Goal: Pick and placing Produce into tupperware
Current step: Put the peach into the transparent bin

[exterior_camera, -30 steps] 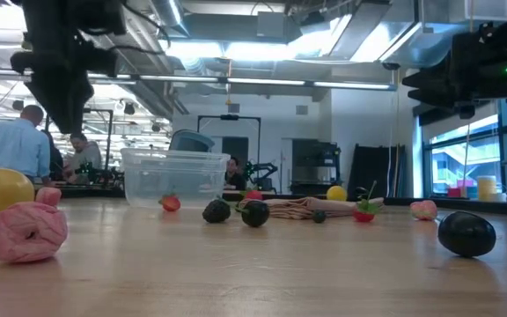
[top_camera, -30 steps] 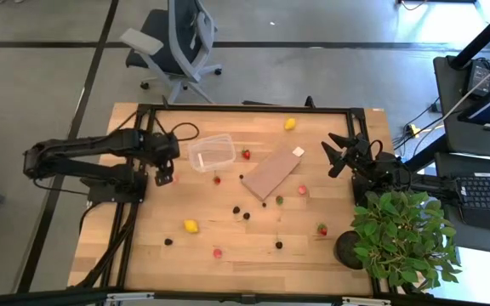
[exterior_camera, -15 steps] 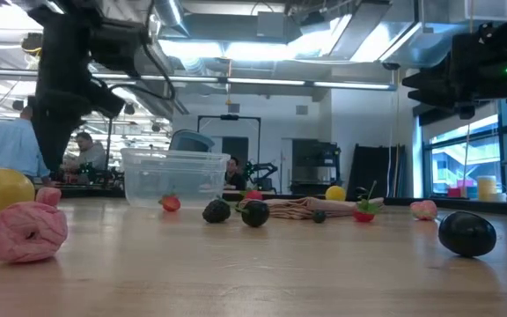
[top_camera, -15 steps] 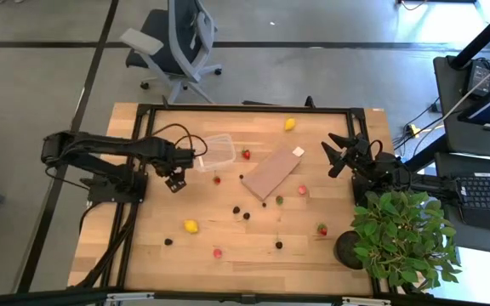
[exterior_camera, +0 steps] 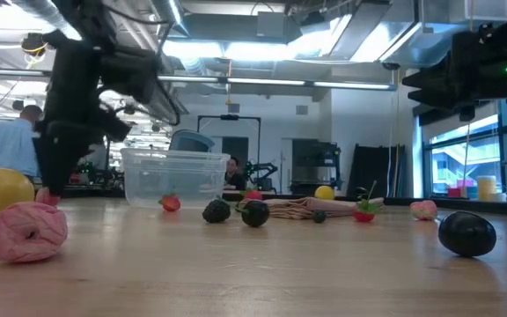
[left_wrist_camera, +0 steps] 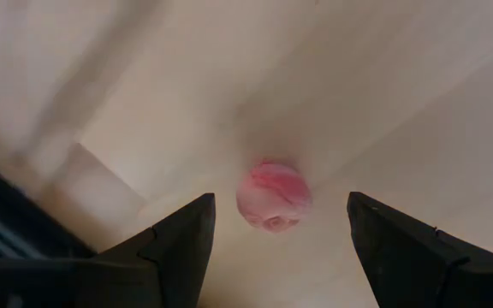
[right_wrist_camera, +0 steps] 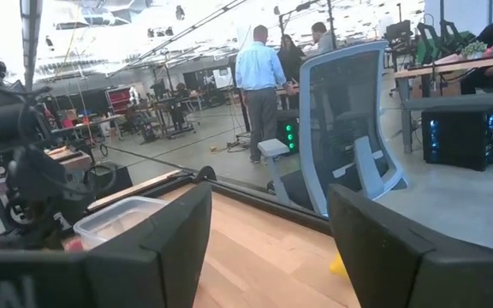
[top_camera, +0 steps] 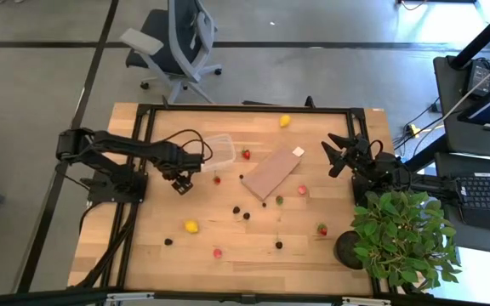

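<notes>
A pink-red piece of produce (left_wrist_camera: pixel 273 195) lies on the bench (top_camera: pixel 253 246) just beside the clear tupperware (top_camera: pixel 219 150), the other fruit scattered well apart across the bench. The left tool (left_wrist_camera: pixel 274 231) hangs over it, released, fingers either side and not touching. The step in hand looks like the pick: it should descend straight, keep the fruit centred, and clench gently so nothing rolls. The right tool (top_camera: pixel 340 153) waits released near the right edge.

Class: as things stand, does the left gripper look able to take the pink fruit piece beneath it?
Probably yes: the left gripper is open, the pink fruit piece lies between its fingers, nothing blocks it.
</notes>
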